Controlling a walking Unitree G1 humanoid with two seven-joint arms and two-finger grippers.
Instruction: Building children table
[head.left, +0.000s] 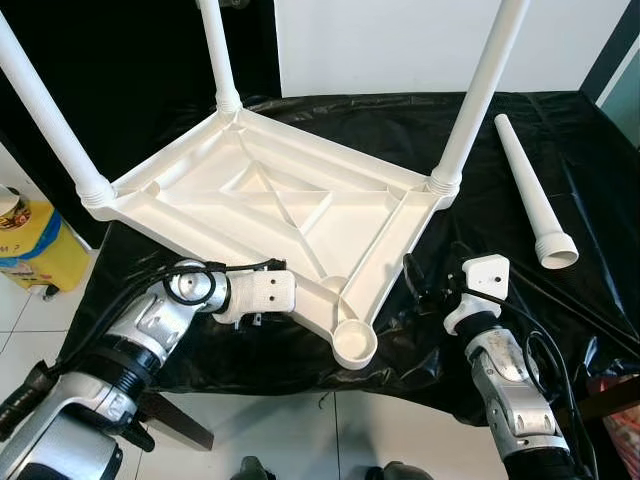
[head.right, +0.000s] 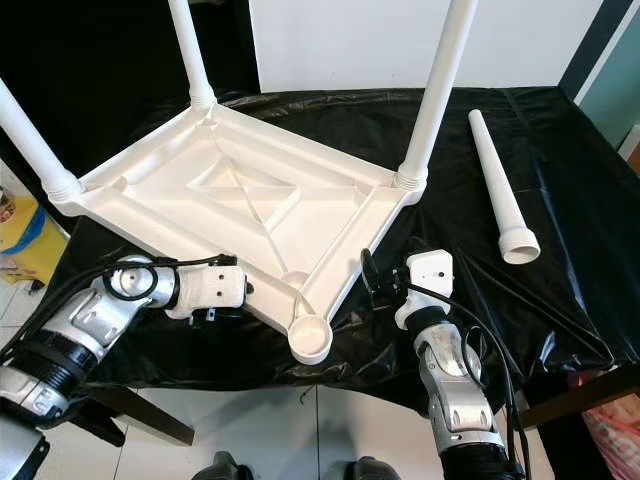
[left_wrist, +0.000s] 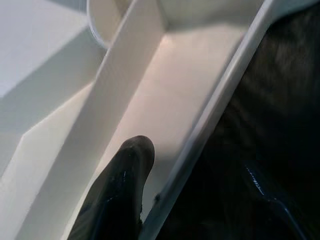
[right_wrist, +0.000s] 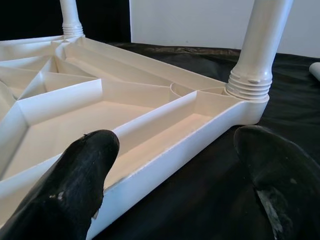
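Tabletop (head.left: 270, 205) lies upside down, its rim between the left gripper's (left_wrist: 150, 200) open fingers. Right gripper (right_wrist: 175, 165) gapes wide, holding nothing, rim beside its fingers (right_wrist: 75, 175). Loose leg (head.left: 530, 195) lies well beyond them.

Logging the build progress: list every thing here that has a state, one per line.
Tabletop: upside down on the black cloth.
Three legs: screwed in, upright.
Fourth leg: loose, lying on the cloth.
Near corner socket: empty.
Left tool: on the tabletop's rim.
Right tool: open, beside the rim.
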